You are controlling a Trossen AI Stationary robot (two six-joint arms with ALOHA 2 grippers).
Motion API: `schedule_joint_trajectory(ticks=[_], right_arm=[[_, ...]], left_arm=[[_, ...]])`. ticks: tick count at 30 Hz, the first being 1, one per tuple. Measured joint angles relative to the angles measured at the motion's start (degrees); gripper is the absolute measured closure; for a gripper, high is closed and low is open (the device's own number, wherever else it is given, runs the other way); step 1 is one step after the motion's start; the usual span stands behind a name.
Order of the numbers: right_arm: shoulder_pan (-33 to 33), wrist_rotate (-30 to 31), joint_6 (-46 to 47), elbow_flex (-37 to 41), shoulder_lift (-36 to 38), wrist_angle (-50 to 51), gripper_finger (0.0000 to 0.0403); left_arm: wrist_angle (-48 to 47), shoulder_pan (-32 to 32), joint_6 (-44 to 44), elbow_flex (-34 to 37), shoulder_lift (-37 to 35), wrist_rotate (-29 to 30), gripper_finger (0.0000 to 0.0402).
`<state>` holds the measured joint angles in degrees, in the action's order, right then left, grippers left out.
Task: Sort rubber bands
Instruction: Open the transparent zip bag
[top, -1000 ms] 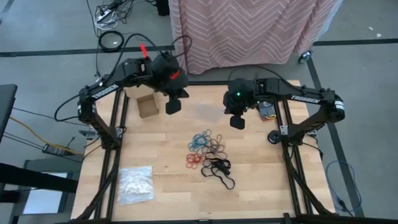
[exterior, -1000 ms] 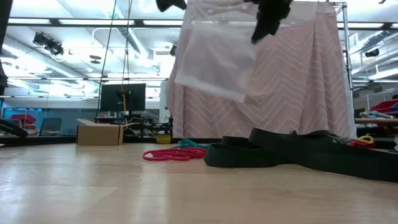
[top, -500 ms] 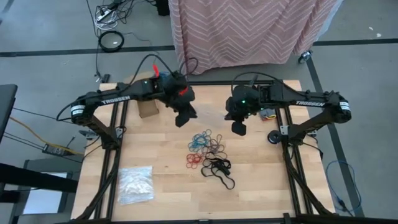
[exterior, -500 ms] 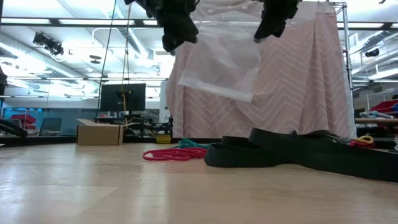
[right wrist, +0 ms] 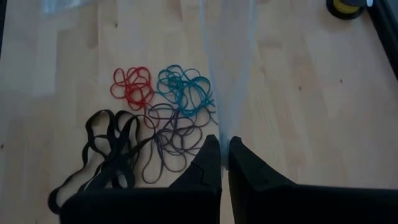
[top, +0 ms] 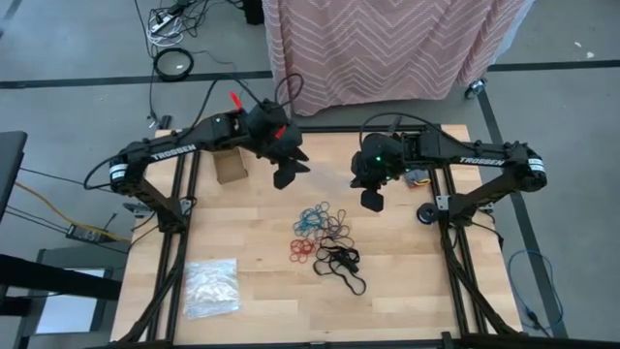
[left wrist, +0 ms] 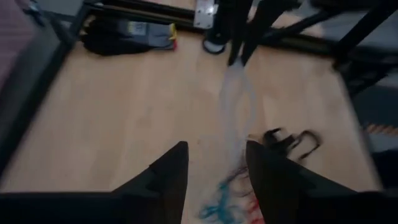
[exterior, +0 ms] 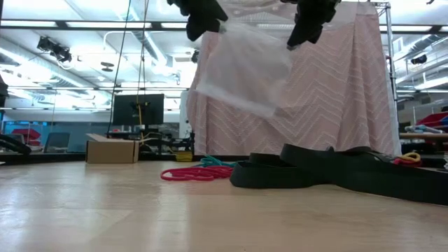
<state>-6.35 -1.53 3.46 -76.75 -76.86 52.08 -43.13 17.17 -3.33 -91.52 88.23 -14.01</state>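
Note:
The rubber bands [top: 325, 233] lie in a loose pile mid-table. In the right wrist view they show as red [right wrist: 132, 84], teal [right wrist: 183, 87], purple [right wrist: 171, 134] and larger black loops [right wrist: 106, 155]. My right gripper [right wrist: 224, 155] hangs above them, shut on a clear plastic bag [exterior: 245, 70]. The bag is spread in the air between the two arms, clear of the table. My left gripper [left wrist: 217, 174] is open at the bag's other upper corner [exterior: 224, 28]. Its fingers stand on either side of the bag's thin edge [left wrist: 236, 118]; I cannot tell whether they touch it. My right gripper pinches an upper corner of the clear bag [right wrist: 225, 127] between its two fingers, which slant down from the table's right side. The bag hangs below and sideways from them, clear of the table and the rubber bands, its sheet slack.
A small cardboard box [top: 230, 167] stands at the far left, and a second clear bag [top: 211, 286] lies flat at the near left. A dark object [top: 417, 174] and a small roll [top: 426, 211] sit at the right edge. Pink cloth [top: 387, 48] hangs beyond the far edge.
My left gripper has moved a little toward the table's right and down to the hanging bag's free corner, and its fingers have parted. The bag has swayed a little in my right gripper's hold. The rubber bands have stayed put.

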Motion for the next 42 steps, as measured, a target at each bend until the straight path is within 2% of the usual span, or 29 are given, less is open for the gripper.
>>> schedule_joint_trajectory(ticks=[6, 11, 14, 18, 20, 28, 34, 37, 42], right_arm=[[0.0, -1.1, 0.8, 0.0, 0.0, -2.0, 0.0403], [0.0, -1.7, 0.8, 0.0, 0.0, -3.3, 0.0403], [0.0, -1.7, 0.9, 0.0, 0.0, -3.3, 0.0403], [-0.4, -1.6, 1.5, 0.0, 0.0, -3.4, 0.0403], [-0.7, -1.6, 1.5, 0.0, 0.0, -4.0, 0.0403], [-1.6, -3.5, 1.5, 0.0, 0.0, -10.0, 0.0403], [-1.7, -4.6, 1.5, 0.0, 0.0, -9.8, 0.0403], [-1.7, -4.7, 1.6, 0.2, 0.0, -9.7, 0.0403], [-1.7, -4.6, 3.0, 2.9, 0.0, -9.0, 0.0403]], left_arm=[[-4.2, 0.0, -3.6, 0.0, 0.0, -0.5, 0.0233], [-2.9, -1.2, -6.7, 0.0, 0.0, -0.8, 0.0242], [-1.9, -2.0, -6.8, 0.0, 0.0, -0.7, 0.0279], [-0.7, -2.6, -6.5, 0.0, 0.0, -1.3, 0.0373], [-0.1, -2.6, -5.2, 0.0, 0.2, -2.3, 0.0391], [2.3, -3.5, -3.9, 0.0, 4.6, -3.2, 0.0398], [11.4, -4.0, -0.9, 0.0, 7.8, -3.3, 0.04], [14.3, -4.1, 0.7, 0.0, 8.7, -5.7, 0.04], [14.2, -5.2, 1.8, 0.0, 8.7, -5.7, 0.04]])
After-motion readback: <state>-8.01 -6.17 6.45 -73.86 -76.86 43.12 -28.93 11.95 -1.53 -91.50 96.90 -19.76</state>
